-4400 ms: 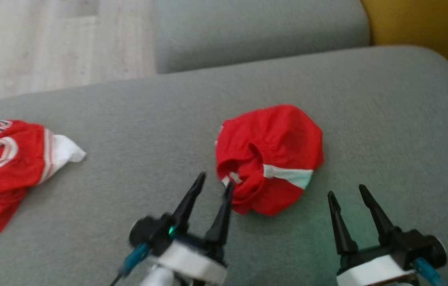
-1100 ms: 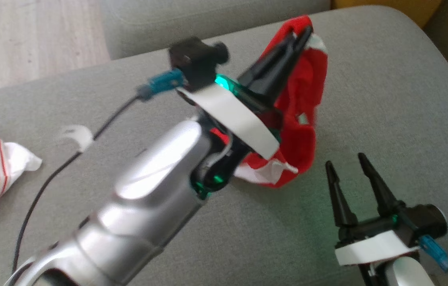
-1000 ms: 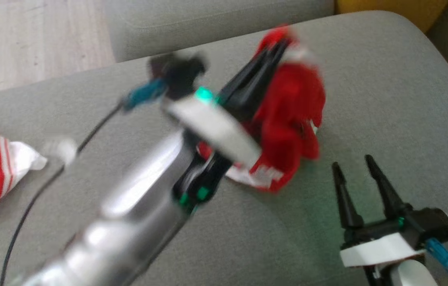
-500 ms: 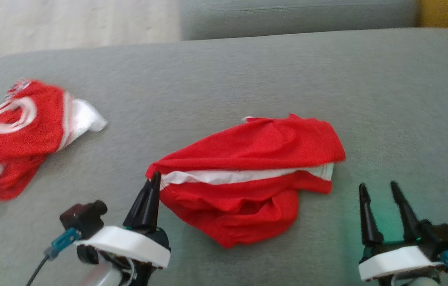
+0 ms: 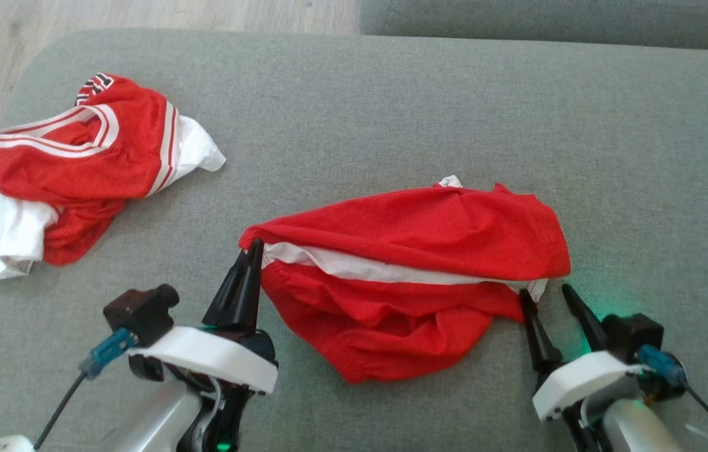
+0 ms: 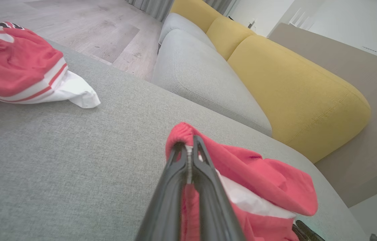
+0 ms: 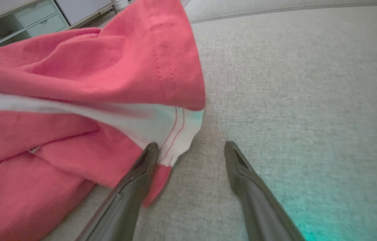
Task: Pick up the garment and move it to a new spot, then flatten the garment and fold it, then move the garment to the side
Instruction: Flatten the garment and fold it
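Red shorts [image 5: 410, 251] with a white side stripe lie crumpled on a grey seat cushion [image 5: 391, 94], stretched between the two grippers. The left gripper [image 5: 255, 246] has its fingers pressed together on the shorts' left corner; in the left wrist view the red hem [image 6: 181, 132] bulges over the pinched tips [image 6: 188, 144]. The right gripper [image 5: 545, 290] stands spread at the shorts' right corner. In the right wrist view its left finger [image 7: 148, 155] touches the white hem [image 7: 175, 134], while the other finger [image 7: 238, 160] rests apart on bare cushion.

There are two garments: the shorts, and a red-and-white jersey [image 5: 77, 157] well out to the left of the left gripper, near the cushion's rounded corner, where wooden floor [image 5: 140, 12] begins. Ahead of both grippers, and to the right of the right gripper, the cushion is open fabric. Beyond its far edge sits a second grey cushion [image 6: 201, 70], backed by two yellow cushions [image 6: 292, 87].
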You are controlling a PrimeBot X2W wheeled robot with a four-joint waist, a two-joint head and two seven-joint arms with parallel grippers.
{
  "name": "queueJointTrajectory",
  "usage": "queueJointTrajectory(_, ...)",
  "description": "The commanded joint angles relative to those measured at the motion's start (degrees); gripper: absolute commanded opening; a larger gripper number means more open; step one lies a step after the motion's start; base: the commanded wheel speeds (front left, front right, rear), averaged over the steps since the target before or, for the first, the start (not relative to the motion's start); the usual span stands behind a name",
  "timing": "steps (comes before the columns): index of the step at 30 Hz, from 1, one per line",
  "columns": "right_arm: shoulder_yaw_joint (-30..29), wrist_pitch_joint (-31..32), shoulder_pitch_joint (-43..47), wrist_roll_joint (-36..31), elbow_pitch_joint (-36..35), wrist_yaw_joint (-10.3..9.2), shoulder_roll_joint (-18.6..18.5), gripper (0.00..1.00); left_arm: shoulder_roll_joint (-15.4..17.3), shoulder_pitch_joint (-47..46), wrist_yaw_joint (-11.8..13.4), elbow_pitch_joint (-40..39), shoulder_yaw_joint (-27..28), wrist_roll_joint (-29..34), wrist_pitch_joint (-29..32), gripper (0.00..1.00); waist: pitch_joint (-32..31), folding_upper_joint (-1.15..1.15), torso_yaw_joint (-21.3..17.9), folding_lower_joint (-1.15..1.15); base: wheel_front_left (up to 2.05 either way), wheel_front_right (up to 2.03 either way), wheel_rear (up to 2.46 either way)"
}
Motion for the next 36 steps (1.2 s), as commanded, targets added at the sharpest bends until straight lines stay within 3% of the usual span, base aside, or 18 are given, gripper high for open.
queueJointTrajectory(1, 2.1, -0.18, -2.21, 0.59, 0.16, 0.37, -0.97, 1.0, 0.44, -3.19, -0.24, -1.38, 1.72, 0.66, -0.61, 0.0, 0.34, 0.0, 0.12, -0.01, 0.0, 0.0, 0.0)
queueJointTrajectory(5, 4.84, -0.41, -4.47, 2.14, 4.41, 0.37, -0.74, 1.0, 0.1, -3.96, -0.53, -0.98, 1.48, 0.82, -0.55, 0.0, 0.68, 0.0, 0.02, -0.01, 0.0, 0.0, 0.0)
queueJointTrajectory(6, 5.61, -0.41, -4.99, 2.45, 5.43, 0.37, -0.68, 0.9, 0.03, -4.11, -0.64, -0.86, 1.4, 0.83, -0.5, 0.0, 0.69, 0.0, -0.03, -0.01, 0.0, 0.0, 0.0)
queueJointTrajectory(7, 6.59, -0.32, -5.48, 2.78, 6.41, 0.37, -0.64, 0.57, -0.04, -4.22, -0.7, -0.73, 1.33, 0.83, -0.49, 0.0, 0.66, 0.0, -0.09, -0.01, 0.0, 0.0, 0.0)
queueJointTrajectory(8, 7.59, -0.14, -5.91, 3.19, 7.34, 0.37, -0.6, 0.13, -0.08, -4.29, -0.76, -0.61, 1.27, 0.84, -0.46, 0.0, 0.57, 0.0, -0.18, -0.01, 0.0, 0.0, 0.0)
queueJointTrajectory(9, 8.7, 0.12, -6.27, 3.69, 8.17, 0.37, -0.59, 0.0, -0.07, -4.31, -0.79, -0.52, 1.25, 0.81, -0.43, 0.0, 0.4, 0.0, -0.3, -0.01, 0.0, 0.0, 0.0)
queueJointTrajectory(13, 12.47, 0.25, -7.17, 6.44, 9.37, 0.37, -1.38, 0.0, 0.54, -4.18, -0.99, -0.43, 1.51, 0.59, -0.36, 0.0, -0.69, 0.0, -1.16, -0.01, 0.0, 0.0, 0.0)
queueJointTrajectory(18, 13.9, -0.78, -5.79, 10.39, 4.59, 0.37, -4.28, 0.0, 2.7, -3.93, -1.29, -1.76, 2.42, 0.45, -0.16, 0.0, -3.33, 0.0, -3.33, -0.01, 0.0, 0.0, 0.0)
queueJointTrajectory(29, 6.25, 1.72, 0.14, 13.23, -20.9, 0.37, -14.17, 0.0, 11.05, -6.44, -3.37, -12.58, 4.17, -2.4, 7.84, 0.0, -8.77, 0.0, -10.12, -0.01, 0.0, 0.0, 0.0)
queueJointTrajectory(36, -2.7, 9.95, -5.69, 14.81, -38.77, 0.37, -17.89, 0.0, 13.71, -19.8, -7.22, -17.65, 5.73, -0.75, 14.09, 0.0, -7.25, 0.0, -13.02, -0.01, 0.0, 0.0, 0.0)
